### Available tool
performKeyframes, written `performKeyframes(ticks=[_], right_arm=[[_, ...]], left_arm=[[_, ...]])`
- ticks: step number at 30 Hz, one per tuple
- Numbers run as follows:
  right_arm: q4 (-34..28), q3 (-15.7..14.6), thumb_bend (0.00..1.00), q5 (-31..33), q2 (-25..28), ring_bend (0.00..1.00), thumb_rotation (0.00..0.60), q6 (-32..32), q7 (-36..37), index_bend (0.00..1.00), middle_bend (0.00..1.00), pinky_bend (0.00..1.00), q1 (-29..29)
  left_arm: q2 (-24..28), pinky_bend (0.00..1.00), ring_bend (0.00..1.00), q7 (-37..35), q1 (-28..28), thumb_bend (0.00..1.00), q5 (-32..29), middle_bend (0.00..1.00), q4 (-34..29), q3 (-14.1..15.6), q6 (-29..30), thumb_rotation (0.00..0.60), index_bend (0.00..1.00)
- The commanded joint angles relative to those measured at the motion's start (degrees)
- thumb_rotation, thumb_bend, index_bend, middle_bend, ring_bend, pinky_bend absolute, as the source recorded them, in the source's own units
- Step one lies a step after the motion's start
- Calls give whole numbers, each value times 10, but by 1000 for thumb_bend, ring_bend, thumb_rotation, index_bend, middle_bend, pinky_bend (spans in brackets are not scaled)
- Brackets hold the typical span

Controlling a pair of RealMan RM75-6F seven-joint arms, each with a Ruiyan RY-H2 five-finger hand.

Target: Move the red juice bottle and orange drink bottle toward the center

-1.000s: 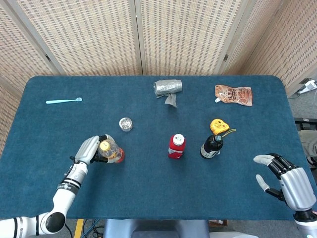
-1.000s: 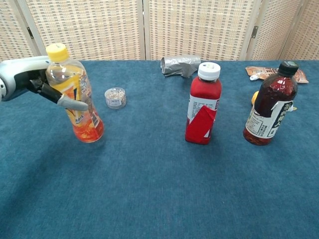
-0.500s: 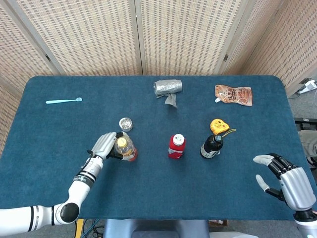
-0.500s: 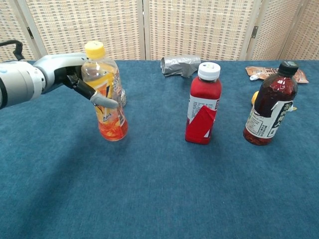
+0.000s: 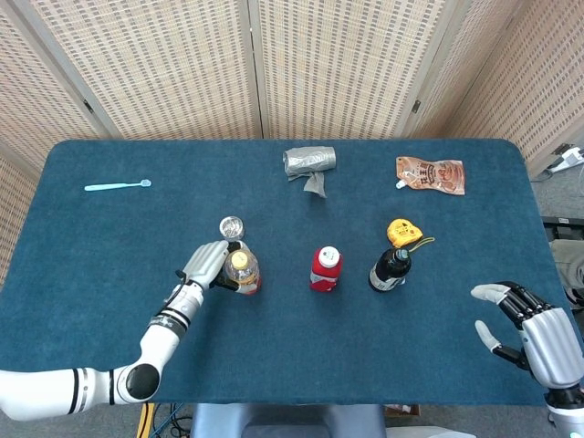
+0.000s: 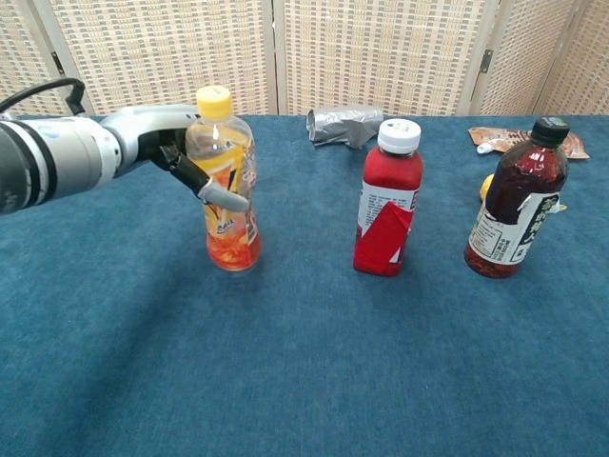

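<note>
Bottle of orange drink (image 6: 226, 190), grasped in the left hand (image 6: 181, 157), has slid closer and now stands upright just left of the red juice bottle (image 6: 387, 198), nearly centered. Right hand (image 5: 534, 330) idles, fingers spread.

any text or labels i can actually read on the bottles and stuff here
None can be read as words.
Orange drink bottle, held by the left hand: yellow label print, too blurred.
Red juice bottle: white side panel with small print, too small.
Dark bottle: white label with dark lines of text, illegible.
Brown pouch: printed graphics, too small to read.
Yellow tape measure: no legible marking.
</note>
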Motion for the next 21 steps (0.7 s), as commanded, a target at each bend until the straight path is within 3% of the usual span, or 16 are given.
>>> performKeyframes(ticks=[1, 21], right_arm=[[0, 0, 354, 0, 0, 292, 600, 0, 0, 361, 376, 545, 0], [1, 2, 354, -1, 6, 292, 600, 10, 13, 361, 376, 545, -5]], left_arm=[[-4, 380, 343, 3, -6, 70, -6, 402, 4, 0, -2, 600, 529], [-35, 380, 343, 23, -45, 70, -18, 402, 35, 8, -2, 600, 522]])
